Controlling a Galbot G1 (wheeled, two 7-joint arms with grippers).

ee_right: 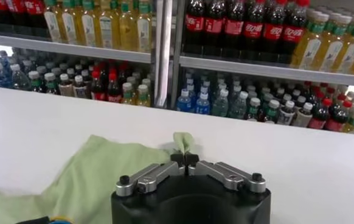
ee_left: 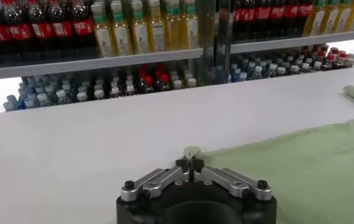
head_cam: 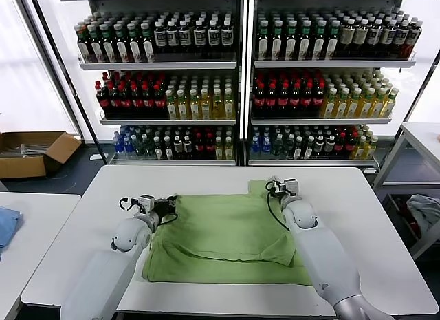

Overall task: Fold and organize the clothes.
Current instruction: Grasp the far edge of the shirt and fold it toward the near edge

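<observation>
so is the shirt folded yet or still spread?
Partly folded: the shirt lies mostly flat on the table, near hem doubled over. Both claws, left and right, pinch its far corners.

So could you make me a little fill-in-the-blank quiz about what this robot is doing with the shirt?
1. The shirt lying on the white table is light ____.
2. The left gripper is ____ on the shirt's far edge.
3. The right gripper pinches a ____ of the shirt.
4. The shelves behind the table hold ____.

Missing words: green; shut; corner; bottles
</observation>
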